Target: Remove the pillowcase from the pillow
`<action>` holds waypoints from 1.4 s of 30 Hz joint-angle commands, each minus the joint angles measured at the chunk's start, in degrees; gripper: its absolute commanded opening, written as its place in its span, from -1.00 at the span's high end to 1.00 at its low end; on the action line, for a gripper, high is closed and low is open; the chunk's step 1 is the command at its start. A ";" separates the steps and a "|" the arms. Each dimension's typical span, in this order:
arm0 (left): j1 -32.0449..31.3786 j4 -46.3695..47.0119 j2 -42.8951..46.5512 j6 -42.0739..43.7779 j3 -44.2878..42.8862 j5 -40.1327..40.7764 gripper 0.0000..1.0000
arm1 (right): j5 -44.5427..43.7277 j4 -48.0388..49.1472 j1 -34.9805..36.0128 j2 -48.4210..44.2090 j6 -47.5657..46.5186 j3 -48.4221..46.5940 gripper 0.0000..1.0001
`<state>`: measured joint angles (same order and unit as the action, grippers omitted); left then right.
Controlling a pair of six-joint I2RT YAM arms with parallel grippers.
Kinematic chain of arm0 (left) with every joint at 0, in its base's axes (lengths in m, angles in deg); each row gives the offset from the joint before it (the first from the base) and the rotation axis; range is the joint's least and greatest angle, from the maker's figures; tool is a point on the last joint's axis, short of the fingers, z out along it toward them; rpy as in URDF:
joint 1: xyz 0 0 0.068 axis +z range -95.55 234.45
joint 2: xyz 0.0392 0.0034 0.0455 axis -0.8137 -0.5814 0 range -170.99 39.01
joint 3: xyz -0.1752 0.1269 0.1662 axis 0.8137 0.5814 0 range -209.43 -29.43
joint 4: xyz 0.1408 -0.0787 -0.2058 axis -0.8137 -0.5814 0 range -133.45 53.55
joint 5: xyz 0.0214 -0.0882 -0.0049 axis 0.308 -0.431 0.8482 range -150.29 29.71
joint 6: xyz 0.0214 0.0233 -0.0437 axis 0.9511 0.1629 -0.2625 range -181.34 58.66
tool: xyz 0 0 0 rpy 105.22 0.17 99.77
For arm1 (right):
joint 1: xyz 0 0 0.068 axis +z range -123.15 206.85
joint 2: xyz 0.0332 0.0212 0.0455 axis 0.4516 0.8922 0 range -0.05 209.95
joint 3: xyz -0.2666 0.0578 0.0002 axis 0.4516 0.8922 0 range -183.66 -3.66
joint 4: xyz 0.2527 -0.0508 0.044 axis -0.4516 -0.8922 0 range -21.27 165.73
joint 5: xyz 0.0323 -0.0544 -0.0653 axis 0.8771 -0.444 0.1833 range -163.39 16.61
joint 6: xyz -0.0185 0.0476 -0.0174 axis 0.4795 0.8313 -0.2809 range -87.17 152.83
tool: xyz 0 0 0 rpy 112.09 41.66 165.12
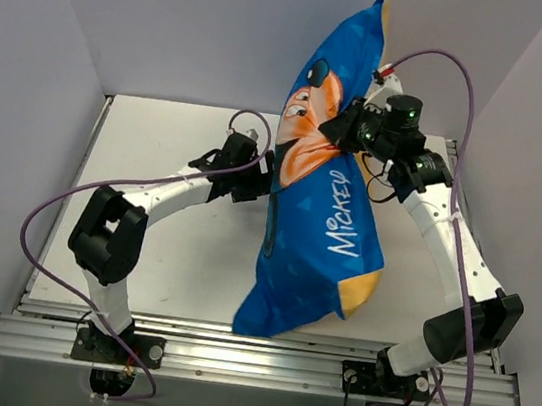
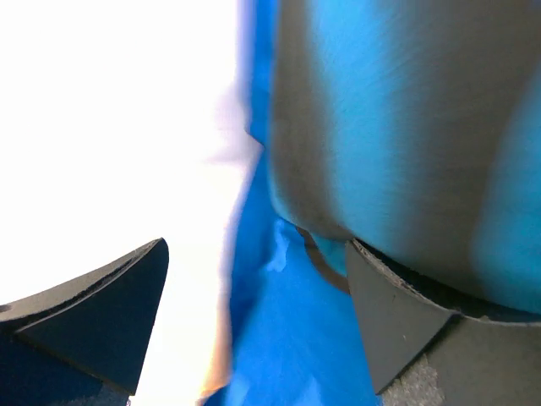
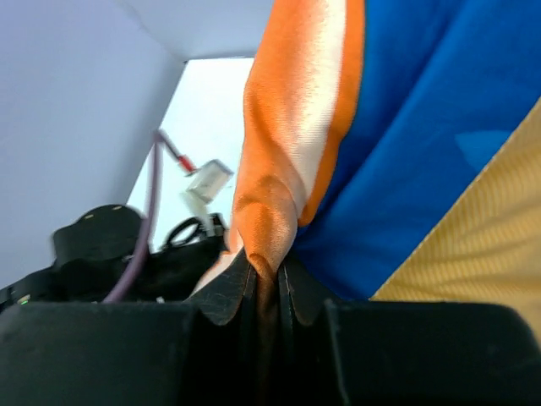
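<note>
The pillowcase (image 1: 319,220) rears up between the arms, its lower end near the bench's (image 1: 164,249) front edge. The right end effector (image 3: 266,271) pinches an orange fold high up. The left end effector (image 2: 254,245), fingers spread, straddles blue fabric at mid-height.

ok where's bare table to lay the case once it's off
Bare table between the left arm, the pillowcase and the near rail; a thinner strip by the right arm. Crowded mid-table, where the left gripper and right gripper meet it.

White table (image 1: 164,249) across the frame's middle, lower end of the upheld pillowcase (image 1: 316,240) at its bottom-centre edge.
</note>
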<state>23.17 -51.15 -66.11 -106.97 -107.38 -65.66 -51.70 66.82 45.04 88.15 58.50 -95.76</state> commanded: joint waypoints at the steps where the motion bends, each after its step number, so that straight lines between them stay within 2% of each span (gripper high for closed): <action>1: -1.50 8.45 5.60 -4.20 0.24 -2.46 -0.88 | 4.59 0.29 6.84 -2.43 -0.27 -0.46 1.00; 5: 0.43 7.24 14.31 -6.05 10.78 0.97 -0.88 | 3.36 4.49 10.98 1.25 -0.01 5.86 1.00; 6: 0.96 6.71 16.59 -6.31 15.76 1.32 -0.88 | 3.09 5.38 12.72 2.05 0.25 7.09 1.00; 7: 1.84 6.00 21.57 -7.01 18.25 2.80 -0.88 | 2.40 5.91 13.61 3.19 0.26 8.50 1.00; 9: 3.07 2.50 27.31 -7.37 24.04 3.78 -0.88 | 1.78 6.88 16.59 6.97 -0.01 8.60 1.00; 10: 4.29 0.57 33.43 -7.11 25.29 4.83 -0.88 | 1.08 7.49 17.57 9.33 -0.01 8.08 1.00; 11: 4.74 -4.15 36.45 -6.85 26.09 6.58 -0.88 | 0.81 7.50 18.62 10.57 -0.01 7.46 0.99; 12: 5.18 -6.63 39.87 -6.58 26.62 7.12 -0.88 | 0.63 7.33 20.46 11.54 -0.01 6.67 0.91; 13: 5.71 -9.44 45.82 -5.36 26.54 7.73 -0.88 | 0.72 6.19 21.69 13.29 -0.18 4.14 0.68; 15: 6.76 -18.23 51.13 -3.86 24.96 9.93 -0.88 | -0.50 4.17 24.85 14.36 -1.23 0.97 0.39; 16: 6.94 -21.31 55.25 -2.38 22.61 10.63 -0.88 | -1.47 1.38 25.91 14.71 -2.89 -0.79 0.14; 18: 7.56 -29.31 59.31 -0.53 19.87 12.57 -0.88 | -5.77 -1.28 27.85 14.28 -4.39 -5.01 -0.17; 19: 7.64 -31.86 60.20 -0.08 18.55 12.92 -0.88 | -7.35 -3.20 28.12 13.06 -4.75 -5.81 -0.25; 23: 7.91 -38.47 61.35 1.50 13.28 12.31 -0.88 | -13.25 -7.35 28.21 7.61 -6.77 -6.87 -0.48; 27: 7.91 -35.76 57.76 2.30 14.84 8.89 -0.88 | -24.29 -11.83 27.42 0.93 -6.16 -1.01 -0.68; 29: 7.91 -32.16 55.74 2.65 15.98 8.27 -0.88 | -26.26 -13.68 24.80 -3.72 -4.76 3.13 -0.70; 32: 8.00 -26.63 50.82 2.65 18.09 8.18 -0.88 | -22.50 -13.86 18.31 -10.31 -1.25 13.32 -0.71; 35: 8.43 -21.35 45.54 3.17 19.85 9.14 -0.88 | -19.32 -13.24 16.87 -15.95 0.25 20.80 -0.71; 38: 8.88 -16.61 41.06 2.21 22.66 9.24 -0.88 | -16.16 -12.63 16.43 -17.63 0.52 25.20 -0.72; 42: 9.31 -10.10 37.98 -2.87 28.37 5.37 -0.88 | -12.47 -5.01 15.38 -14.66 0.70 29.51 -0.71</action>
<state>32.04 -69.29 -27.66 -106.73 -81.39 -57.77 -68.36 55.76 61.00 71.72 58.41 -67.91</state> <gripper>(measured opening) 0.941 0.859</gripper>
